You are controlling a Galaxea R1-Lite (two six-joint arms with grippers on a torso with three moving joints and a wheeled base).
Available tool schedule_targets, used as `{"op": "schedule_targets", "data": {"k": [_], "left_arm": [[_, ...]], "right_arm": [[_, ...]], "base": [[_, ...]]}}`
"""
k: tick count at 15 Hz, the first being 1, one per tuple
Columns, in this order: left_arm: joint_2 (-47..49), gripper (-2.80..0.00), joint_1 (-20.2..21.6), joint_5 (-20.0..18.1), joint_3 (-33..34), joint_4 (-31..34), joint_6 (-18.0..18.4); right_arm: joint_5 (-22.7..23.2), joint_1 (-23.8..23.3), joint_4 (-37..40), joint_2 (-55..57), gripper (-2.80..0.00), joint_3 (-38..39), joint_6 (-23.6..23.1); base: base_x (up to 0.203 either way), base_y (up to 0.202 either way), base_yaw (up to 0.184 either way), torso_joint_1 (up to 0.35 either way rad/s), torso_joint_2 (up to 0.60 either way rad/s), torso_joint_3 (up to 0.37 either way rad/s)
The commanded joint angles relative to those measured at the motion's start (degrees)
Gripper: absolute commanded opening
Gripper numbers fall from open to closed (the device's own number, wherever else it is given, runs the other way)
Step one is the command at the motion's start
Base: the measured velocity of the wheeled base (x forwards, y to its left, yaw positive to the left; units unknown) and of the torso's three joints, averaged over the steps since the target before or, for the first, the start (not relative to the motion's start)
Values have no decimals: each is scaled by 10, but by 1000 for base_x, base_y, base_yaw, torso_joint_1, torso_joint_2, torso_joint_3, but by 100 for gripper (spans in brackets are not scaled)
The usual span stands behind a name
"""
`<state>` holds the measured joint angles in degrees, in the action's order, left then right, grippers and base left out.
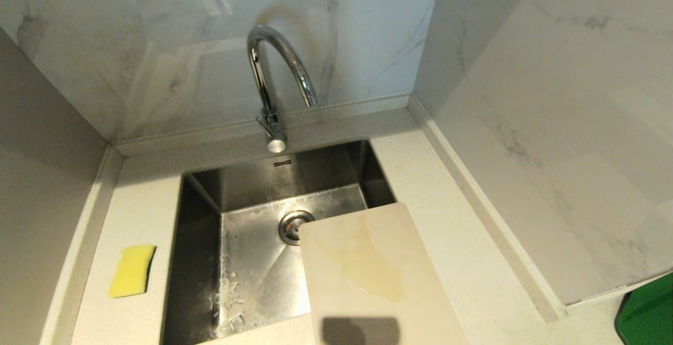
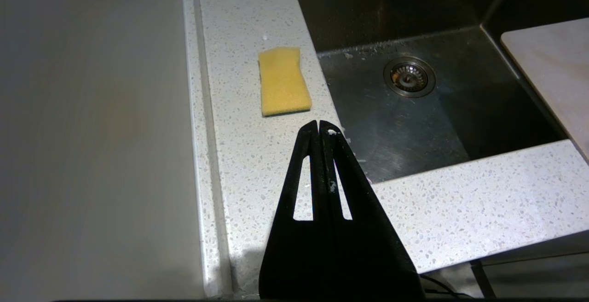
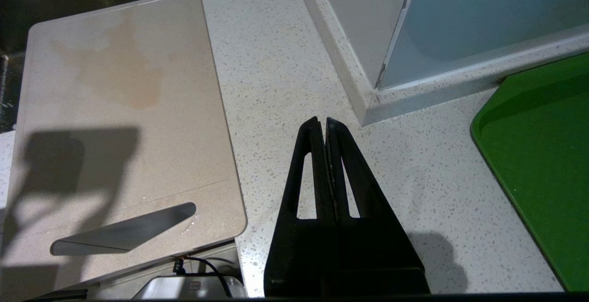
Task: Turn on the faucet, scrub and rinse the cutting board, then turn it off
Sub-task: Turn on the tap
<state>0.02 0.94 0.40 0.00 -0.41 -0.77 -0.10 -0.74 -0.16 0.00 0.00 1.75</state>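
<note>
The stained cream plastic cutting board (image 3: 124, 122) lies lengthwise across the steel sink (image 1: 247, 198) corner, slot handle nearest me, beside my right tool (image 3: 322, 124); both tools, right and left tool (image 2: 319, 127), are closed and empty.

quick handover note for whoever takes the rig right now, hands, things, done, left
Left hand: shut, empty, above the counter near the yellow sponge.
Right hand: shut, empty, above the counter beside the stained cream plastic cutting board.
The board overhangs the steel sink at its right front corner.
Chrome gooseneck faucet: no water running.
Done: nothing visible.
Left: turn on the faucet, scrub, rinse, turn it off.
</note>
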Motion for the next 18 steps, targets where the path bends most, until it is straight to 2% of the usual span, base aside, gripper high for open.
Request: {"op": "schedule_targets", "data": {"k": [1,12,15,18], "left_arm": [[-2,-280,0,0,1,0,0],[-3,-280,0,1,0,0,3],[-3,-280,0,0,1,6,39],[-2,-280,0,-4,1,6,38]], "right_arm": [[0,0,0,-1,-280,0,0],[0,0,0,-1,-280,0,0],[0,0,0,-1,-280,0,0],[0,0,0,-1,-280,0,0]], "base": [[0,0,0,0,0,0],[0,0,0,0,0,0],[0,0,0,0,0,0],[0,0,0,0,0,0]]}}
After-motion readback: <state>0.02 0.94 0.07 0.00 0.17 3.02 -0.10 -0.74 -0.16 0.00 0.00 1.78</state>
